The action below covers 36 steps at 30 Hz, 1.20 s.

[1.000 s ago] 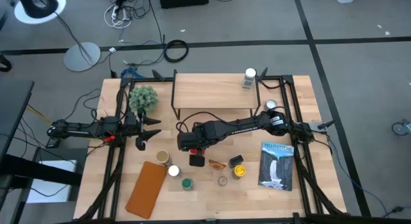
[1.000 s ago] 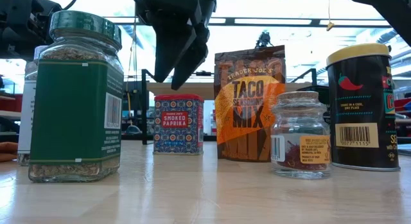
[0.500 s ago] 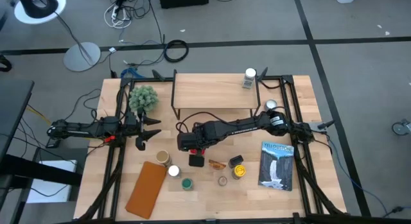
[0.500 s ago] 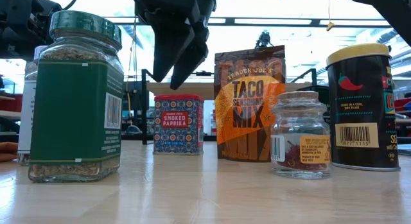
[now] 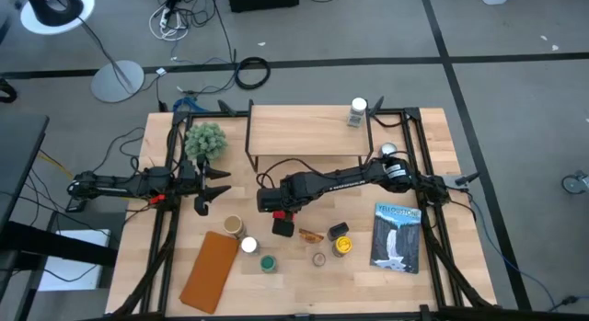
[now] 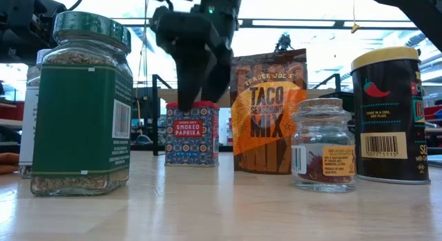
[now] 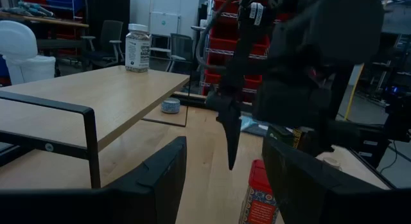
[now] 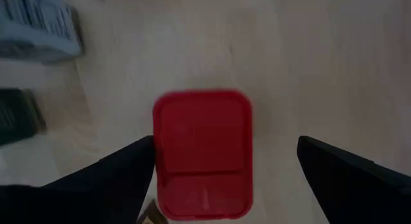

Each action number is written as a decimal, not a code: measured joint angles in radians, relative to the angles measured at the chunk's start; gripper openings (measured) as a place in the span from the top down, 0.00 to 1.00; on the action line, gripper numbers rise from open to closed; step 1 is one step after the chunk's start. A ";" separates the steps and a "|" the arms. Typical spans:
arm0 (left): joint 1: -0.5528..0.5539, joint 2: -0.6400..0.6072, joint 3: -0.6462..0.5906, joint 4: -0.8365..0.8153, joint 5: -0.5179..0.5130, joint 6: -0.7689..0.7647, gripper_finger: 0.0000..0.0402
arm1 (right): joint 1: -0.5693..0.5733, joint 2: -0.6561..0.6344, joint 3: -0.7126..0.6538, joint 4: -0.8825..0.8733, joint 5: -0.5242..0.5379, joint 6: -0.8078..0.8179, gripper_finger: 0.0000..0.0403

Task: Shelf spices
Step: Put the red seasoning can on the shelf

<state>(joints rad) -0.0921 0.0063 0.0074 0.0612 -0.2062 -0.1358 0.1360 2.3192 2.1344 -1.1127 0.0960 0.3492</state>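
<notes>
The red tin (image 8: 202,153) stands on its base on the table, in front of the shelf (image 5: 308,132). My right gripper (image 8: 225,147) hangs open just over the tin (image 6: 192,132), pointing down, one finger on either side of the lid and apart from it. One white-lidded jar (image 5: 357,111) stands on the shelf's far right corner. The other spices stand near the front edge: the green-lidded jar (image 6: 83,106), the amber packet (image 6: 268,110), a small glass jar (image 6: 321,144) and the yellow-lidded tin (image 6: 387,117). My left gripper (image 5: 216,186) waits open and level at the table's left.
A blue-and-white flat packet (image 5: 396,236) lies at the right. A small silver round tin (image 5: 387,150) sits beside the shelf's right legs. A tan flat pouch (image 5: 210,270) lies at the front left, and a green plant (image 5: 205,140) stands left of the shelf.
My right gripper has sunk toward the red tin and rolled about its own pointing line, so its fingers now reach down to the tin's top. It has stayed open. The tin and the other spices have kept their places.
</notes>
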 joint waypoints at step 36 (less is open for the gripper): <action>0.000 0.000 0.000 -0.001 0.000 0.000 0.48 | -0.069 -0.044 0.211 -0.240 -0.066 -0.167 0.50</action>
<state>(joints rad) -0.0921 0.0065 0.0073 0.0606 -0.2062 -0.1357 0.0665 2.2748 2.3454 -1.3523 0.0299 0.1819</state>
